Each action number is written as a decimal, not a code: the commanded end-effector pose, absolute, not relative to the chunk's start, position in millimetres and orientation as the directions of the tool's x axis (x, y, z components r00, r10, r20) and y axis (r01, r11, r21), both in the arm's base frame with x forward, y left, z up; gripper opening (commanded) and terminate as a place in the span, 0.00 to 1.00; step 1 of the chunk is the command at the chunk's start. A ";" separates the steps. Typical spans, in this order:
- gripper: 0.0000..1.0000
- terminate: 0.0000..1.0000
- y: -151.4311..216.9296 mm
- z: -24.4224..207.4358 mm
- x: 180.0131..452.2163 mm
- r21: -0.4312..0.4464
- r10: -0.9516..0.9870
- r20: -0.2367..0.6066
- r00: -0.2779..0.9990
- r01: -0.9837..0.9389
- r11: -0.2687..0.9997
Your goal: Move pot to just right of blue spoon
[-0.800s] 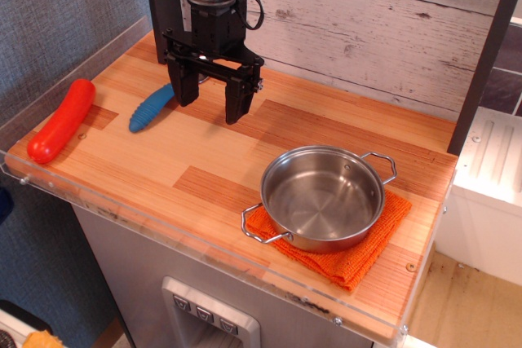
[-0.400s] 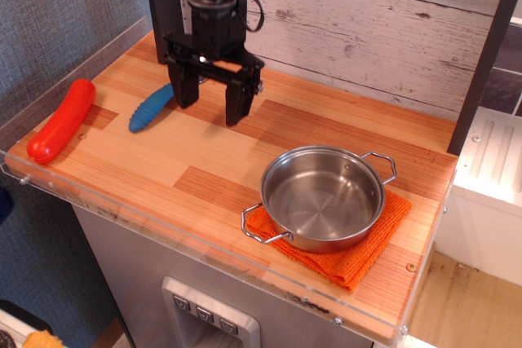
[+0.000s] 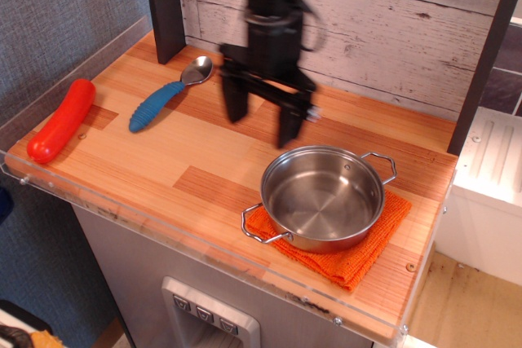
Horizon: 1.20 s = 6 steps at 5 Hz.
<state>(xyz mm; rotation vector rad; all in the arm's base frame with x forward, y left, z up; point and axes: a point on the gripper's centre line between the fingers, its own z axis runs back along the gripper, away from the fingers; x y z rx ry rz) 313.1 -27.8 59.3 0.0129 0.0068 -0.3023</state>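
- We see the pot near the right front of the worktop, upright, its shiny bowl holding nothing.
- It sits on a folded orange cloth, which sticks out under it toward the front and the right.
- One wire loop handle points to the front left, over the cloth's left corner; the other points to the back right.
- The blue spoon lies well apart from the pot, toward the back left of the worktop, its ribbed blue handle angled toward the front left and its silver bowl toward the back wall.
- A red sausage-shaped object lies further left, near the left edge, apart from the spoon.
- The pincer hangs above the worktop between the spoon and the pot, just behind the pot's back-left rim, and it looks blurred.
- Its two dark fingers point downward with a wide gap between them, so we read it as released, grasping nothing.
- The right finger ends close to the pot's rim, but we cannot tell whether it touches; it seems to stand clear above the wood.
- The arm rises from the pincer in front of a whitewashed plank wall at the back.
- A clear plastic lip runs along the worktop's front and right edges.
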 end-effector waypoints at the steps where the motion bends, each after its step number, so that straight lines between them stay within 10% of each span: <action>1: 1.00 0.00 -53.4 59.5 289.8 0.042 -0.404 -0.001 0.915 0.404 0.914; 3: 1.00 0.00 -34.1 32.6 292.1 0.069 -0.349 -0.068 0.935 0.353 0.933; 4: 0.00 0.00 -42.0 27.0 292.7 0.074 -0.354 -0.072 0.932 0.359 0.930; 6: 0.00 0.00 -46.4 27.3 291.5 0.069 -0.366 -0.070 0.928 0.371 0.926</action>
